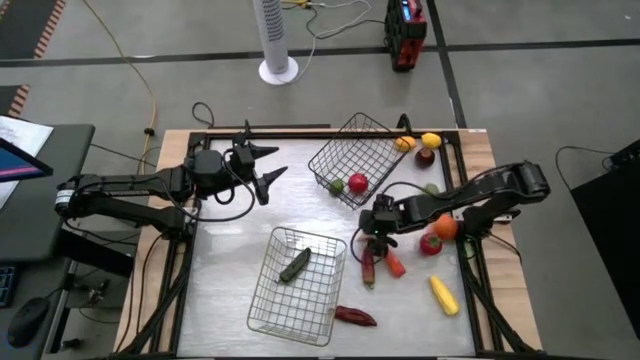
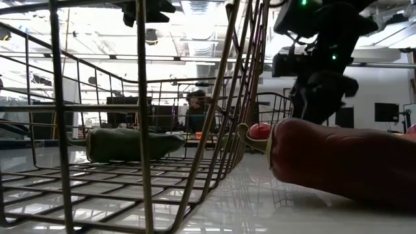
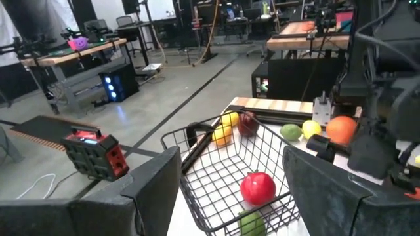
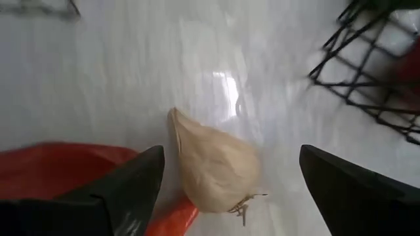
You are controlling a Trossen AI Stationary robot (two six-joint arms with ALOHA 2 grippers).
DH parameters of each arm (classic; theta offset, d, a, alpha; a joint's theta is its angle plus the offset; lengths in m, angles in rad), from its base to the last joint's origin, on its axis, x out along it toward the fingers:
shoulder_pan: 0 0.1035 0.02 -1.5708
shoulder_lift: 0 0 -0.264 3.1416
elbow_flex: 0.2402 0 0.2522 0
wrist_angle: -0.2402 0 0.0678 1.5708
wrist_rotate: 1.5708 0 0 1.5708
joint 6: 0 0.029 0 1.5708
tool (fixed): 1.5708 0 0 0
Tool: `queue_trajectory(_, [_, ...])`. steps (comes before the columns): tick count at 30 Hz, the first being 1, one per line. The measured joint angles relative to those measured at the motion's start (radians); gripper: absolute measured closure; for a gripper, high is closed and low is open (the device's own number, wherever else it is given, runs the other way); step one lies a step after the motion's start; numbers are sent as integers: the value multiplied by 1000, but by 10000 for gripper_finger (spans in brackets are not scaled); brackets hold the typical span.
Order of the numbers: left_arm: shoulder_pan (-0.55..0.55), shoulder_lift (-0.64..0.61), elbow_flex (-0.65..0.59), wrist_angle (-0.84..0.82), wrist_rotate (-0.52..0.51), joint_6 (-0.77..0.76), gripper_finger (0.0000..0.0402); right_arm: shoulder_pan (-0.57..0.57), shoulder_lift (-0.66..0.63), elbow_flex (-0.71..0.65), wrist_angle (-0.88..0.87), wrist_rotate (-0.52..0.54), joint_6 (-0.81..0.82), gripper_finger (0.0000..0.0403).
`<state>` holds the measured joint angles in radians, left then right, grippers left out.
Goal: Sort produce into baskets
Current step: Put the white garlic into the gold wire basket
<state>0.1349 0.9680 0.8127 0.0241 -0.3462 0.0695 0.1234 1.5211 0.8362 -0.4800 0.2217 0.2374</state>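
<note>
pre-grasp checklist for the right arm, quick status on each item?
1. right gripper open: ok, fingers spread in its wrist view.
2. Target between the fingers: ok, pale garlic-like piece lies centred on the table.
3. Neighbours clear: not ok, orange piece touches it.
4. far basket clear of gripper: ok.
5. near basket free to receive: ok, holds only a dark-green piece.
6. left gripper out of the way: ok, open, parked by the far basket.

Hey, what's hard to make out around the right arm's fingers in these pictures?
- High view: the right gripper covers the pale piece it hovers over.
- Right wrist view: the orange piece is cut off by a finger.
- Low view: the red pepper blocks the table behind.
</note>
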Motion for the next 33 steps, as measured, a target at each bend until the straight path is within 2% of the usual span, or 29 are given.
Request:
queue_trajectory(8, [0, 0, 0, -5, 0, 1, 146, 0, 55, 0, -3, 8, -21, 54])
queue_trajectory(20, [0, 0, 0, -7, -1, 1, 146, 0, 51, 1, -21, 11, -21, 187])
queue_trajectory(23, [0, 0, 0, -11, -1, 1, 145, 0, 51, 27, -93, 12, -19, 212])
queue_trajectory(27, [0, 0, 0, -11, -1, 1, 145, 3, 48, 93, -223, 11, -1, 220])
queue_trajectory(33, [0, 0, 0, -11, -10, 1, 145, 53, 36, 248, -409, 16, 56, 205])
